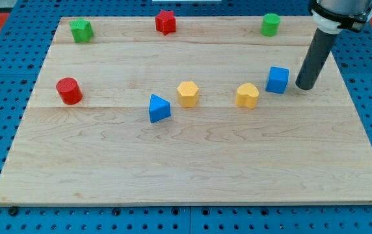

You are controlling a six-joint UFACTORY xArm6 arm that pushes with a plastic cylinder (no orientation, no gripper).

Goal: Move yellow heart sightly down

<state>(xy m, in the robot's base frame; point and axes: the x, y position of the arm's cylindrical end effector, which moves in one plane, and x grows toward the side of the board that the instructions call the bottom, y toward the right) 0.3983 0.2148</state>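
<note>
The yellow heart point(247, 95) lies on the wooden board point(192, 162), right of centre. My tip point(304, 86) rests on the board at the view's right, up and to the right of the heart. The blue cube point(278, 79) stands between my tip and the heart, a small gap from each. The rod rises from the tip toward the view's top right.
A yellow hexagon block point(188, 93) and a blue triangle block point(159, 108) lie left of the heart. A red cylinder point(69, 90) sits at the left. A green star block point(80, 30), a red star block point(165, 21) and a green cylinder point(270, 24) line the top edge.
</note>
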